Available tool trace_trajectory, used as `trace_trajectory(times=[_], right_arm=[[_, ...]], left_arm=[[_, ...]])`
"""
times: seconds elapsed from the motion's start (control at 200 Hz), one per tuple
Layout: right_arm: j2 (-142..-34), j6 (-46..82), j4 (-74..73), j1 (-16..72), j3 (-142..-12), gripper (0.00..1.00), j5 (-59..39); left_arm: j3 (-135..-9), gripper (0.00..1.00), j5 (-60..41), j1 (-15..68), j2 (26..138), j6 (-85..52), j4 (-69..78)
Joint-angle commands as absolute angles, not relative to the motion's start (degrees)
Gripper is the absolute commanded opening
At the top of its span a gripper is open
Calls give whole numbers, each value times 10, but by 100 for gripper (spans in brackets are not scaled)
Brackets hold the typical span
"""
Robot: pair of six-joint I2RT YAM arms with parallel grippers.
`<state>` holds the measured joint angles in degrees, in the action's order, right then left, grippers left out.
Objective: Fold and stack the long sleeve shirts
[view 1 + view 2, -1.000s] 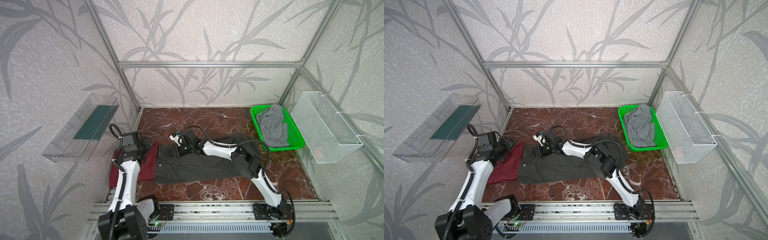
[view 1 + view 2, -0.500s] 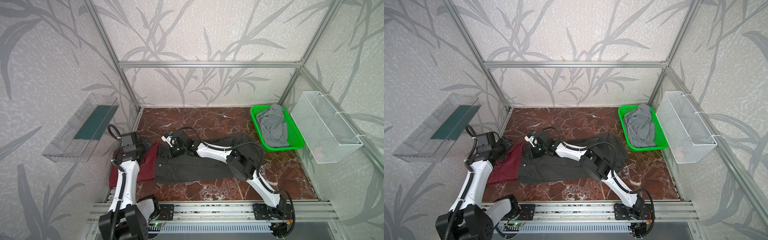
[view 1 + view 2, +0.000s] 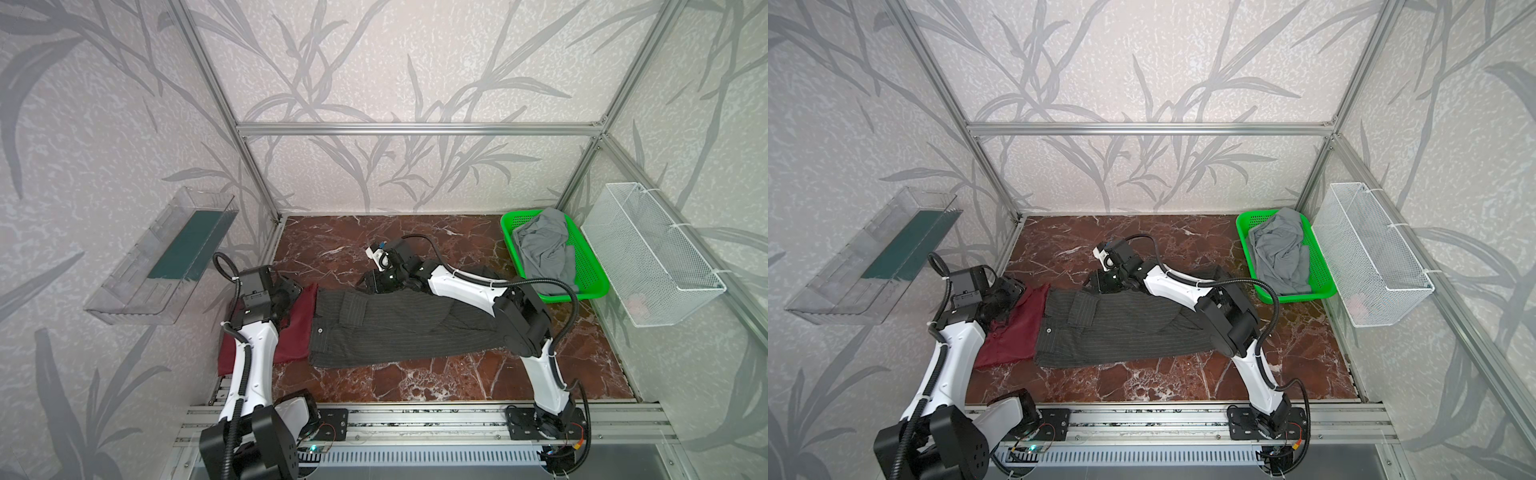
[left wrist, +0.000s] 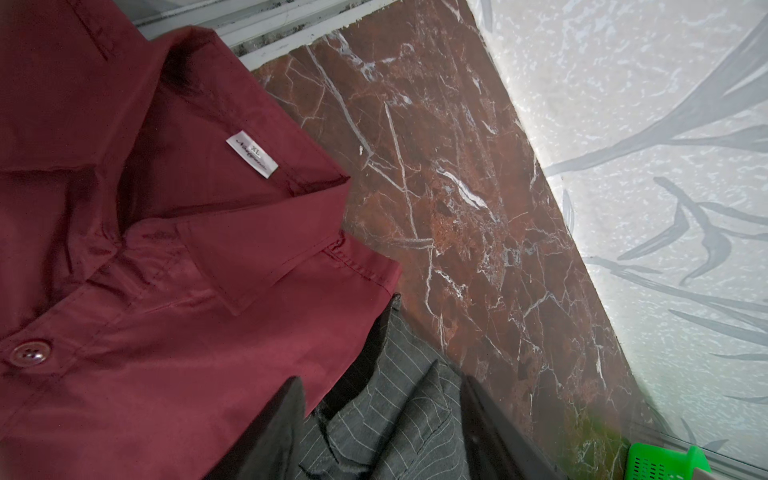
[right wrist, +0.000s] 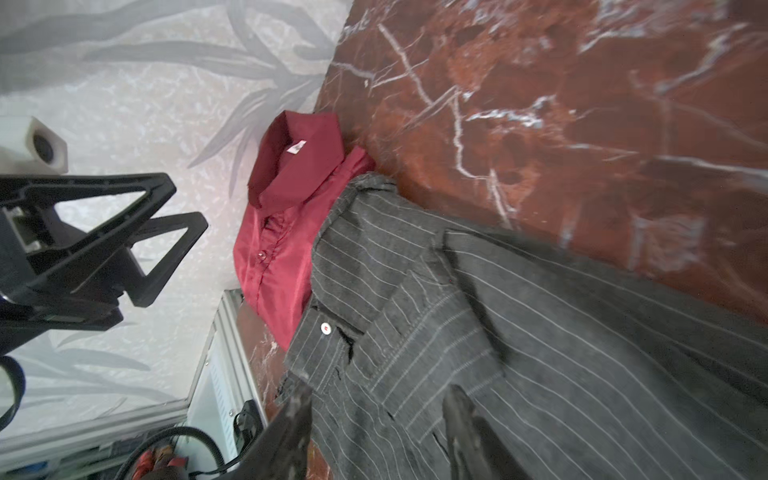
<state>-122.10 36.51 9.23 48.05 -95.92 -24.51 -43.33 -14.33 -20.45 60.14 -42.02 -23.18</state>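
A charcoal pinstriped long sleeve shirt (image 3: 395, 328) (image 3: 1121, 328) lies folded into a long strip across the middle of the marble table. Its hem end meets a folded maroon shirt (image 3: 297, 328) (image 3: 1013, 332) at the left. My right gripper (image 3: 370, 286) (image 5: 376, 419) is open just above the grey shirt's (image 5: 540, 332) back edge, nothing pinched between its fingers. My left gripper (image 3: 293, 291) (image 4: 382, 432) hovers open where the maroon shirt (image 4: 166, 291) meets the grey shirt (image 4: 399, 365). In the right wrist view the left gripper (image 5: 187, 203) holds nothing.
A green basket (image 3: 582, 297) holding a crumpled grey garment (image 3: 544, 245) stands at the back right. A white wire basket (image 3: 648, 253) hangs on the right wall and a clear plastic tray (image 3: 166, 257) on the left wall. Bare marble lies behind and in front of the shirts.
My right gripper reached left along the grey shirt's back edge, opened wider, then drew back to the right. The left arm and the maroon shirt stayed in place, but the grey shirt's sleeve end now lies folded down near its left end.
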Motion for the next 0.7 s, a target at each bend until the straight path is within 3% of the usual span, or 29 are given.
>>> trace_trajectory(times=[0.0,0.53,0.695], right_arm=[[-1227,354,151,482,-931,52,-193],[-1338,413,-60,496,-939,52,-295],[-1341,393,-42,518,-976,51,-286]], left_arm=[[-430,61,-153,-208,598,-423,-224],[-426,61,-157,-211,599,-424,-220],[-425,61,-159,-213,600,-425,-215]])
